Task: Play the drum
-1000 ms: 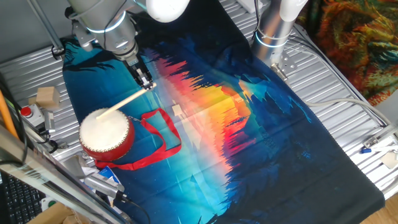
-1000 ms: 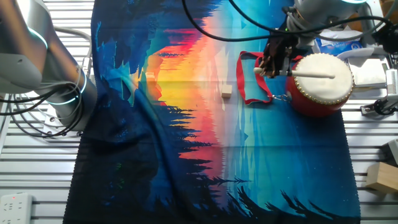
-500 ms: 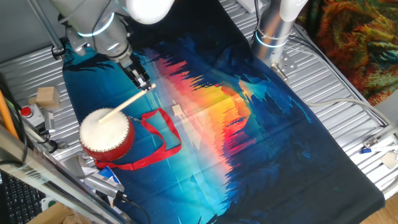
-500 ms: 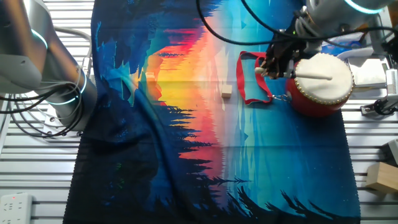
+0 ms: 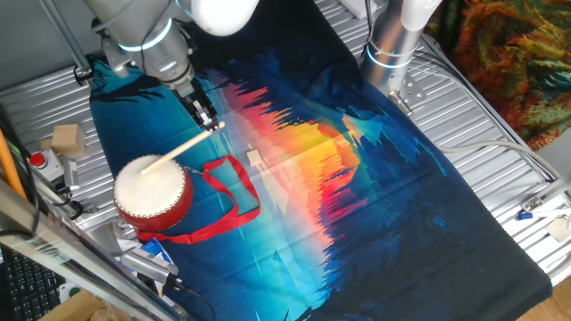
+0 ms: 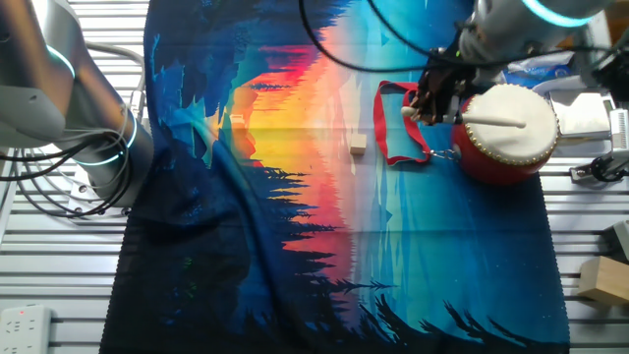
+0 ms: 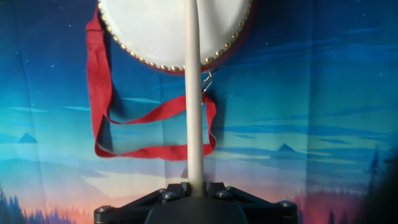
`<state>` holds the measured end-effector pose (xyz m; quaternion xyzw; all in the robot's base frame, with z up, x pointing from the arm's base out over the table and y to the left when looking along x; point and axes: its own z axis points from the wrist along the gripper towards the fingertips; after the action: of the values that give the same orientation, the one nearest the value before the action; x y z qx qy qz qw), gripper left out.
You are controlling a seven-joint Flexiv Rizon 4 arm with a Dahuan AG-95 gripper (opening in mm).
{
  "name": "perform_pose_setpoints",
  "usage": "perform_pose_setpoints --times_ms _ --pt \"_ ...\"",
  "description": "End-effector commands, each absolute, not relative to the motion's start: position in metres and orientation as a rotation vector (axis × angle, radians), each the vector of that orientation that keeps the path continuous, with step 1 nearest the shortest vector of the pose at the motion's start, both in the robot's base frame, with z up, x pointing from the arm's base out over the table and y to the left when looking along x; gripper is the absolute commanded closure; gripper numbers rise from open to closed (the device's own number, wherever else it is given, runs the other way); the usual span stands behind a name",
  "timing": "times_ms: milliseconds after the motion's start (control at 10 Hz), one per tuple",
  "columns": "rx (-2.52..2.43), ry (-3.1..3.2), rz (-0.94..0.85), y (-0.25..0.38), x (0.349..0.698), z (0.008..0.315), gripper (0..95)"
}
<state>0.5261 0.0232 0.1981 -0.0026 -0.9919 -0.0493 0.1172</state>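
Observation:
The drum [image 5: 152,190] [image 6: 506,131] [image 7: 174,28], red-bodied with a cream-white skin, stands near one edge of the colourful cloth. Its red ribbon strap [image 5: 234,192] [image 6: 393,126] [image 7: 102,93] lies looped on the cloth beside it. My gripper [image 5: 211,124] [image 6: 421,110] [image 7: 194,186] is shut on the base of a thin pale wooden stick [image 5: 178,148] [image 6: 489,121] [image 7: 193,87]. The stick slants down from the gripper to the drum skin, its tip over the head; whether it touches the skin I cannot tell.
A small wooden block [image 5: 254,159] [image 6: 358,144] lies on the cloth [image 5: 312,178] past the strap. Another wooden block [image 5: 66,138] [image 6: 600,279] sits on the slatted metal table. A second arm's base [image 5: 393,45] [image 6: 88,128] stands at the cloth's far side.
The arm has shifted slightly back and forth above the drum; the stick stays held and its tip stays over the skin.

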Motion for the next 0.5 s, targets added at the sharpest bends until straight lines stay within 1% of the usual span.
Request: perform_pose_setpoints --times_ms 100,500 --pt "-0.011 -2.901 -0.142 0.0229 0.5273 0.1988 95.0" --pt "-0.01 -2.907 -0.138 0.0229 0.5273 0.1988 95.0"
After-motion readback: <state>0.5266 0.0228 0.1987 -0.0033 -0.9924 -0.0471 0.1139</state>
